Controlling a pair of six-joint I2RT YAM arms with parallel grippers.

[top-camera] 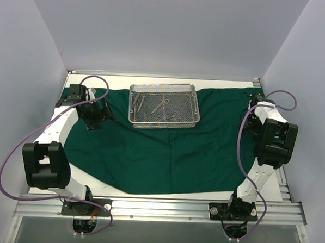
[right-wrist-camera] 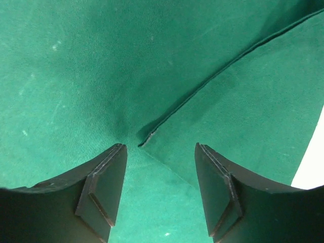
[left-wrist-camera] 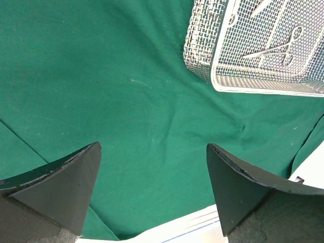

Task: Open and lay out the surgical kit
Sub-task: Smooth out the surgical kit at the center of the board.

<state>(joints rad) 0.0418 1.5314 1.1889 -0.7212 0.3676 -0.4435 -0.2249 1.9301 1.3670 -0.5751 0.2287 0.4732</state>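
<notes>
Left pincer (left-wrist-camera: 154, 187) is wide apart and holds nothing, sitting over the green drape (top-camera: 166, 154) near its left edge. Wire-mesh tray (top-camera: 163, 125) sits on the drape ahead and to the right of it, apart from the fingers, with thin steel instruments (top-camera: 162, 104) lying inside. Right pincer (right-wrist-camera: 159, 187) is also apart and empty, over the drape's far right corner; a folded cloth edge (right-wrist-camera: 144, 140) ends just ahead of its fingertips. Drape is spread across the bench (top-camera: 202, 195).
</notes>
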